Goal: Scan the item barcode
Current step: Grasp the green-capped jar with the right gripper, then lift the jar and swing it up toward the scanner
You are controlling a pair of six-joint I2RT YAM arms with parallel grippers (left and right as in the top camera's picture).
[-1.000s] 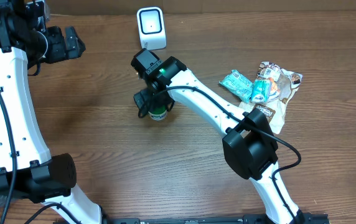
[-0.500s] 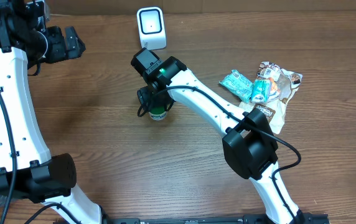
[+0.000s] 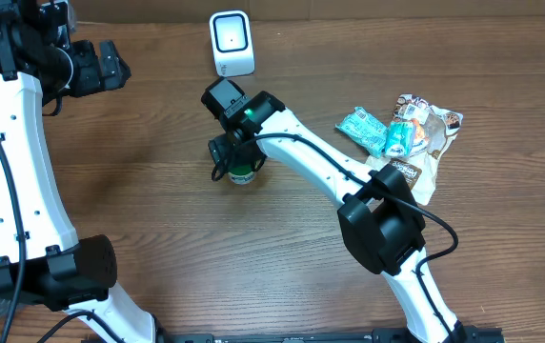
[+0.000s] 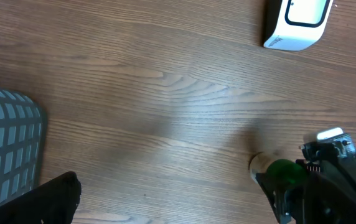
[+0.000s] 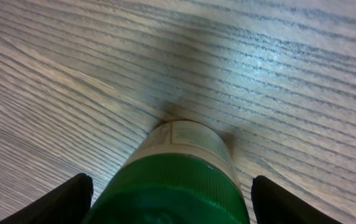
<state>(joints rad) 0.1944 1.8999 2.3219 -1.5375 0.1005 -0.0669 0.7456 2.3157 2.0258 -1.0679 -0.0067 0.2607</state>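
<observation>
Green-capped bottle stands upright; right claw straddles it from above — gripped or loose, I cannot tell.

Wood-grain table, plastic and film items, dull and glossy finishes.
The table is seen as brown wood with fine grain and a dull sheen. On the bottle a smooth green plastic cap and a paper-like label are noted. The scanner is glossy white plastic; the snack packets are crinkled shiny film.
</observation>
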